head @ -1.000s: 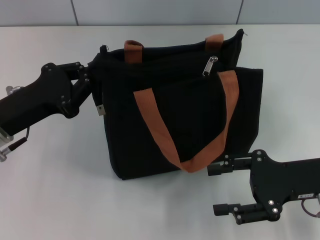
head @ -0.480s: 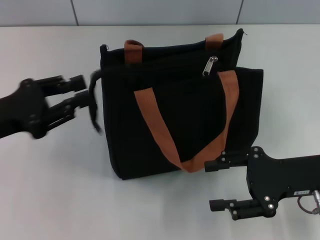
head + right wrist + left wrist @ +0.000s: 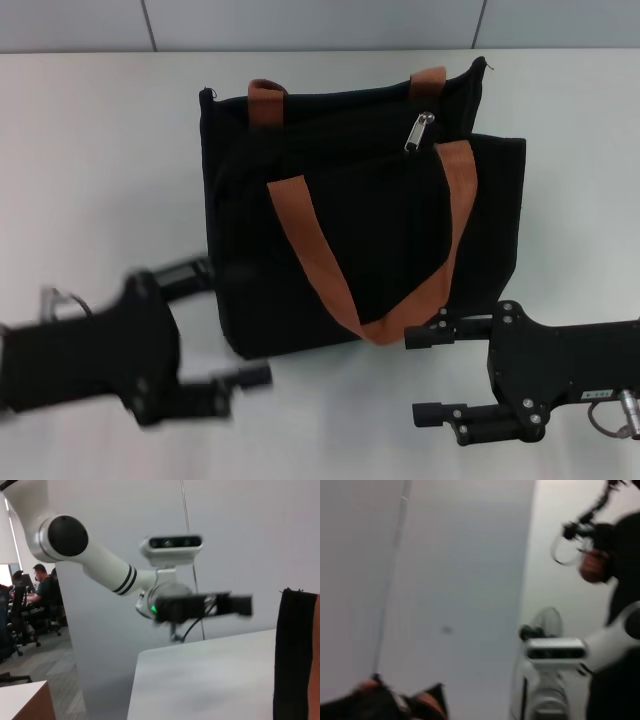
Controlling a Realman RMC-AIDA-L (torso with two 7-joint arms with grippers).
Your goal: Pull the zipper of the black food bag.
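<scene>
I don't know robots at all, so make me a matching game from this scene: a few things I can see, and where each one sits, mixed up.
Things:
1. zipper
2. black food bag
3. left claw
4. right claw

Places:
A. low beside the bag's near left corner, fingers apart
B. near the bag's top edge, beside an orange handle
C. low by the bag's near right side, fingers apart
D. standing on the white table

Pairs: 1-B, 2-D, 3-A, 4-C

Overhead head view; sideways wrist views
</scene>
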